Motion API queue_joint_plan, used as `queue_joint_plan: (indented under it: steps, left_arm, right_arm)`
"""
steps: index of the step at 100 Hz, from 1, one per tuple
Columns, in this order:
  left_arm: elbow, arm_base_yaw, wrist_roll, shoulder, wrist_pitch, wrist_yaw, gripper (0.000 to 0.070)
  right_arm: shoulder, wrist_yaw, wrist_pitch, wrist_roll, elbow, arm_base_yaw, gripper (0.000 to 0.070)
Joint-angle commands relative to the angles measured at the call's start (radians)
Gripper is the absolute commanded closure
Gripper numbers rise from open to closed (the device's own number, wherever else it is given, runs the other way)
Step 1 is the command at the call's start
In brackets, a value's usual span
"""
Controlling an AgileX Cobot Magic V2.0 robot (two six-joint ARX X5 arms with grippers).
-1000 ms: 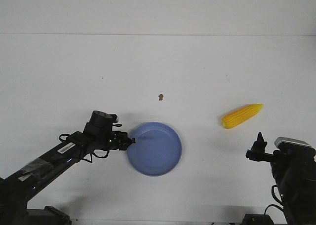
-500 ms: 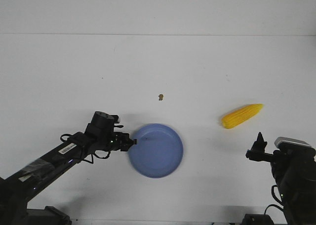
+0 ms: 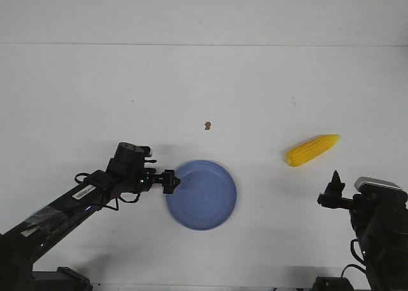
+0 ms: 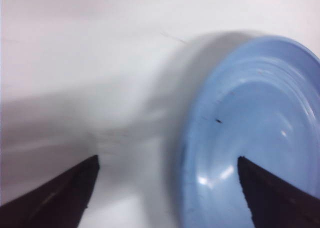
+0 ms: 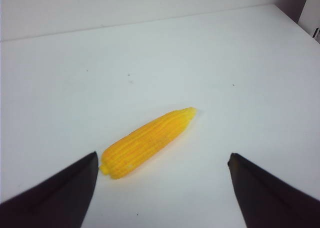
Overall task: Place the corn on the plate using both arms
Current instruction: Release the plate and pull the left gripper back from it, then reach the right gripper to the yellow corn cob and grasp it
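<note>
The periwinkle-blue plate [image 3: 207,198] lies on the white table, low and centre-left in the front view. My left gripper [image 3: 169,181] is open at the plate's left rim. In the left wrist view the left gripper [image 4: 167,193] straddles the rim, one finger over the plate [image 4: 260,123], the other over the table. The yellow corn [image 3: 312,149] lies on the table to the right, apart from the plate. My right gripper [image 3: 333,187] is open and empty a little nearer than the corn. In the right wrist view the corn [image 5: 147,142] lies just beyond the right gripper [image 5: 164,190], near one fingertip.
A tiny brown speck [image 3: 208,125] lies on the table beyond the plate. The table's far edge meets a white wall across the top of the front view. A table corner [image 5: 280,8] shows in the right wrist view.
The plate has shifted slightly to the right. The left gripper's fingers have spread apart at its rim and the wrist has drawn back a little. The right arm and the corn have not moved.
</note>
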State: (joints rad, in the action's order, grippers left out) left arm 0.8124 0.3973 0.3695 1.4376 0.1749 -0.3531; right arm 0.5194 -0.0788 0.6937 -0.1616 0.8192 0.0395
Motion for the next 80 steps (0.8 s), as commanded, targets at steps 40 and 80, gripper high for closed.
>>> queue_joint_plan:
  steps: [40, 80]
  left_arm:
    - [0.006, -0.156, -0.311, -0.343, 0.018, 0.299, 0.0096]
    - [0.006, -0.181, -0.311, -0.41, 0.04, 0.309, 0.0098]
  right_arm:
    - [0.08, 0.048, -0.014, -0.114, 0.016, -0.001, 0.0148]
    - [0.552, 0.056, -0.24, -0.336, 0.022, 0.001, 0.0148]
